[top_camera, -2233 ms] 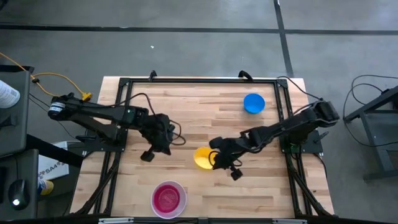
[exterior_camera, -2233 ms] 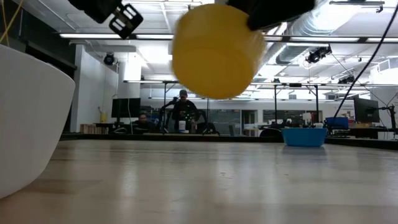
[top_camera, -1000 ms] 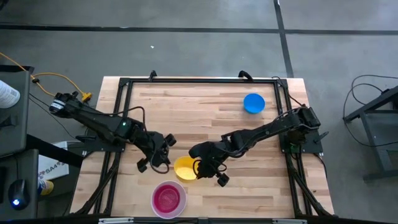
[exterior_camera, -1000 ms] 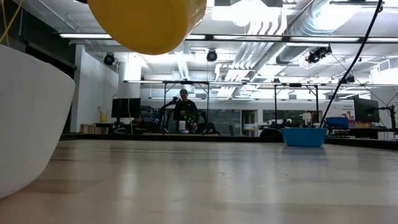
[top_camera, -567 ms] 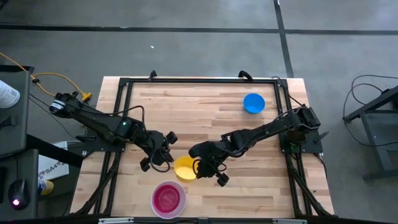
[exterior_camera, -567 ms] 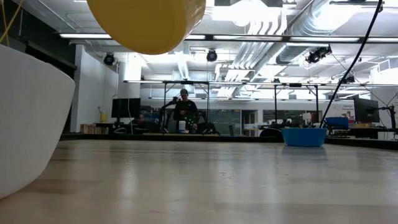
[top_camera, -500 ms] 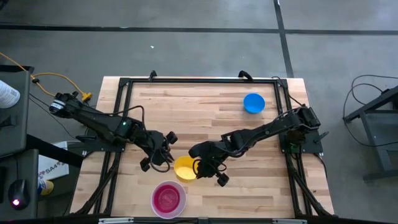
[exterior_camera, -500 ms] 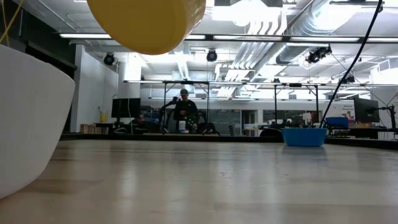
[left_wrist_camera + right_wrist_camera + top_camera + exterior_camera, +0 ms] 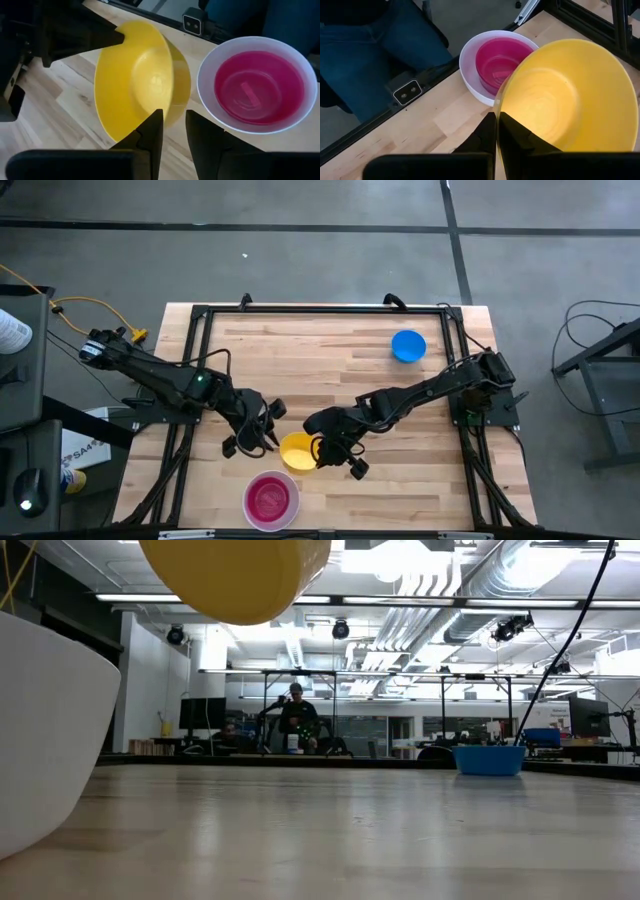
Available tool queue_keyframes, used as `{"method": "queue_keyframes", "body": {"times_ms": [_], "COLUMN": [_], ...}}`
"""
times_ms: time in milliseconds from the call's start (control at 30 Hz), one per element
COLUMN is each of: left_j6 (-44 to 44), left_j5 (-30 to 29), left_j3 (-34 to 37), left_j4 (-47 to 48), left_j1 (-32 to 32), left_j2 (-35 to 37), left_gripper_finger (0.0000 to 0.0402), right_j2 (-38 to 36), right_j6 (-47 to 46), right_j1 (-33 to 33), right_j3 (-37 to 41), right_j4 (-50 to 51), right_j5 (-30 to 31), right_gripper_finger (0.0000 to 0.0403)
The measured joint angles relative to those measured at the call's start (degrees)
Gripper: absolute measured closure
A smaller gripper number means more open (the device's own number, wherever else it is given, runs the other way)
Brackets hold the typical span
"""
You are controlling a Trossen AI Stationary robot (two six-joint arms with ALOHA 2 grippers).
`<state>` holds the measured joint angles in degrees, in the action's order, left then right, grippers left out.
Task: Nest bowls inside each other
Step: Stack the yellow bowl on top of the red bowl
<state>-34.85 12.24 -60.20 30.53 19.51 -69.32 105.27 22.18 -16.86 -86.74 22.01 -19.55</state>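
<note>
2 bowls nested near the table's front edge: pink bowl (image 9: pixel 270 498) inside white bowl (image 9: pixel 291 484). Yellow bowl (image 9: pixel 297 451) aloft, pinched by right gripper (image 9: pixel 322 452); left gripper (image 9: pixel 262 436) alongside, parted. Blue bowl (image 9: pixel 408 346) untouched, well apart.

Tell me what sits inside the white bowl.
A pink-red bowl is nested inside the white bowl. Whether anything lies beneath the pink-red one cannot be seen; it covers the white bowl's floor.

Yellow bowl (image 9: pixel 135 80) tilted in right gripper's shut jaws, pink-red bowl (image 9: pixel 257 92) nested in white bowl (image 9: pixel 210 65)
</note>
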Motion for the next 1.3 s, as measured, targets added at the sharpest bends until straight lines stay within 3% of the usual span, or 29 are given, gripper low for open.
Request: {"method": "queue_keyframes", "body": {"times_ms": [633,1300], "left_j6": [-2.56,-7.91], "left_j5": [0.43,10.31], "left_j3": [-0.02,-0.04], "left_j4": [-1.02,-2.08], "left_j1": [0.02,0.00], "left_j2": [-1.86,-2.08], "left_gripper_finger": [0.0321,0.0321], "right_j2": [0.00,3.49], "right_j6": [2.58,3.92], "right_j1": [0.00,0.15], "right_j3": [0.00,0.00], "right_j4": [-3.29,-7.70], "right_j5": [-0.37,-1.77], "right_gripper_finger": [0.0400,0.0400]}}
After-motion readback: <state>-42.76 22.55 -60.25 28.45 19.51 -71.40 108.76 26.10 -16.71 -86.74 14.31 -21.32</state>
